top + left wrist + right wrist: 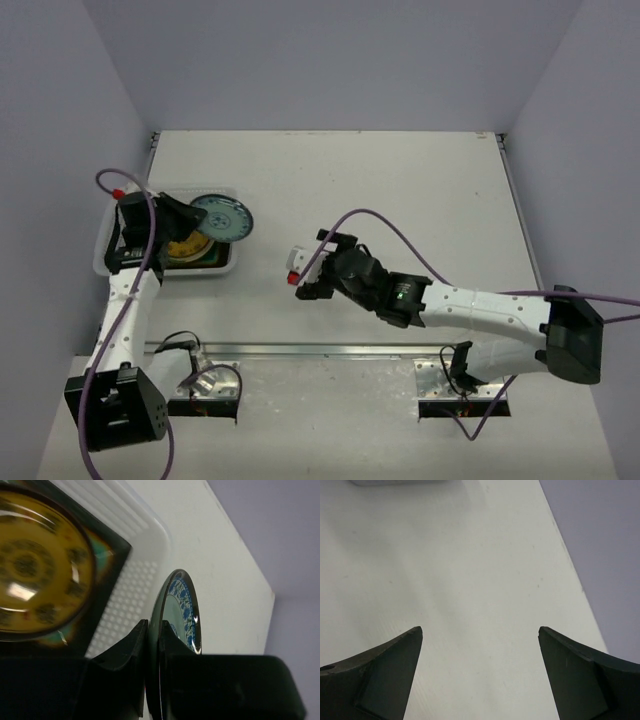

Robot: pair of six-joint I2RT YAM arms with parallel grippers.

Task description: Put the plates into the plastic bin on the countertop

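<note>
The white plastic bin (104, 252) stands at the left of the countertop (400, 190). In it lie a dark-rimmed square plate (218, 262) and a brown-yellow patterned plate (188, 246). My left gripper (190, 213) is shut on the rim of a pale blue-grey plate (224, 217) with a blue pattern, held over the bin's right edge. In the left wrist view the plate (182, 615) stands on edge between my fingers, beside the bin's mesh wall (127, 605) and the yellow plate (40, 570). My right gripper (305, 275) is open and empty over bare countertop (470, 570).
A metal rail (330, 349) runs along the front edge. Grey walls close in the left, back and right. A corner of the bin (395, 482) shows at the top of the right wrist view.
</note>
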